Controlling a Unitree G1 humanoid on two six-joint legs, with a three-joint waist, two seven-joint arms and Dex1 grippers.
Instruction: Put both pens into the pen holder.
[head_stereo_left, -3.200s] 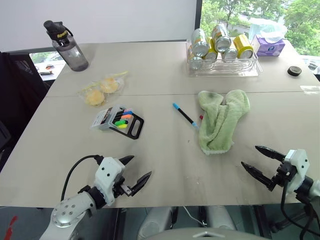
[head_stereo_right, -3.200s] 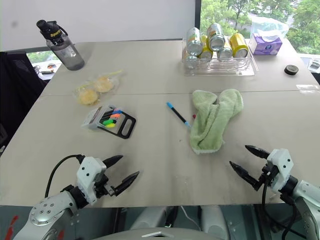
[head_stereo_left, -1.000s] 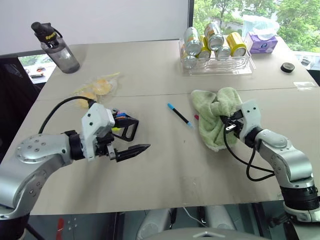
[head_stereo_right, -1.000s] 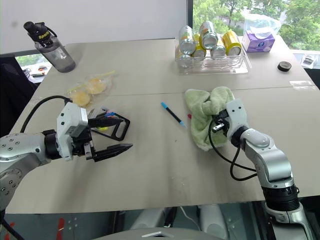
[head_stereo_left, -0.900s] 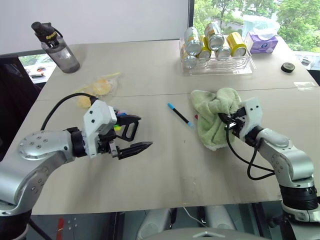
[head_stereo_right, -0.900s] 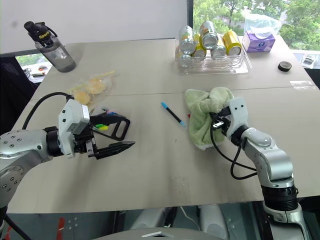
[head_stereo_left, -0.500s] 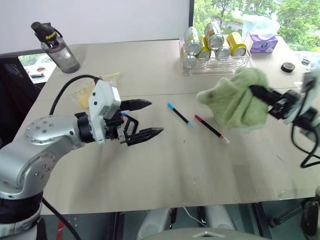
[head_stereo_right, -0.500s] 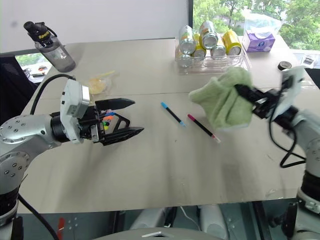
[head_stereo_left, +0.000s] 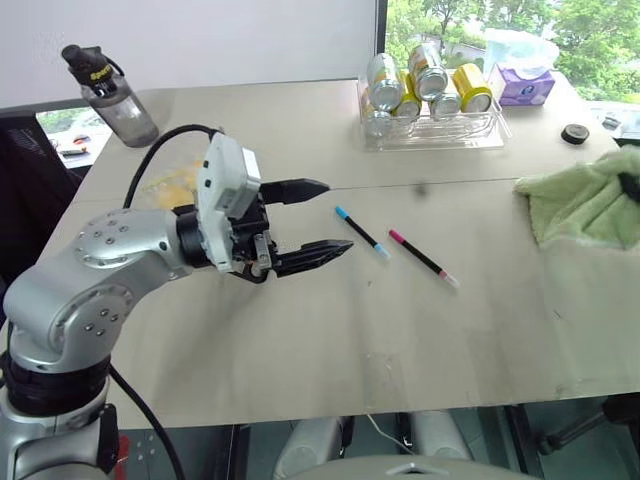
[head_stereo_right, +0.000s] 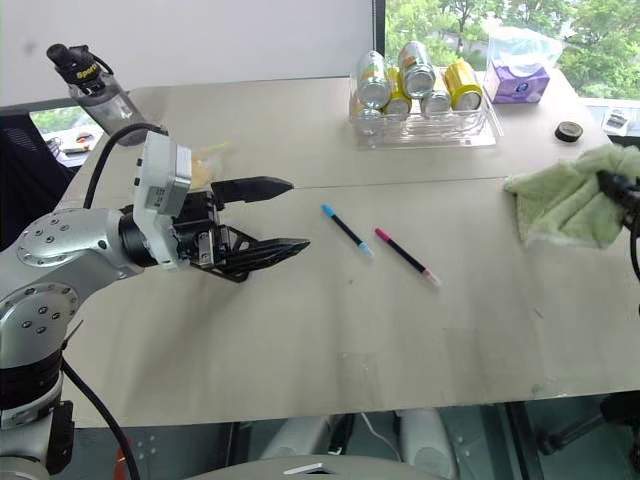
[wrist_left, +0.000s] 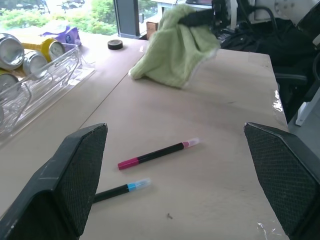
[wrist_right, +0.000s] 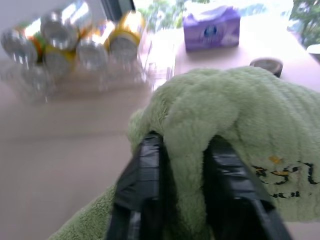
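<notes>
Both pens lie flat on the table (head_stereo_left: 330, 330), side by side, just past the tips of the left claw (head_stereo_left: 322, 217). The blue-ended pen (head_stereo_left: 361, 231) is nearer that claw; the pink-ended pen (head_stereo_left: 423, 258) is farther. Its two fingers are wide apart and hold nothing. The right claw (wrist_right: 181, 155) pinches a fold of the green towel (head_stereo_right: 565, 201), well away from the pens.

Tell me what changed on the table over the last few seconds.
The right gripper grabbed the green towel and carried it to the table's right edge, uncovering the pink pen. The open left gripper rose and swung toward the pens, now in front of the pen holder. The blue pen, cans and bottle stayed put.
</notes>
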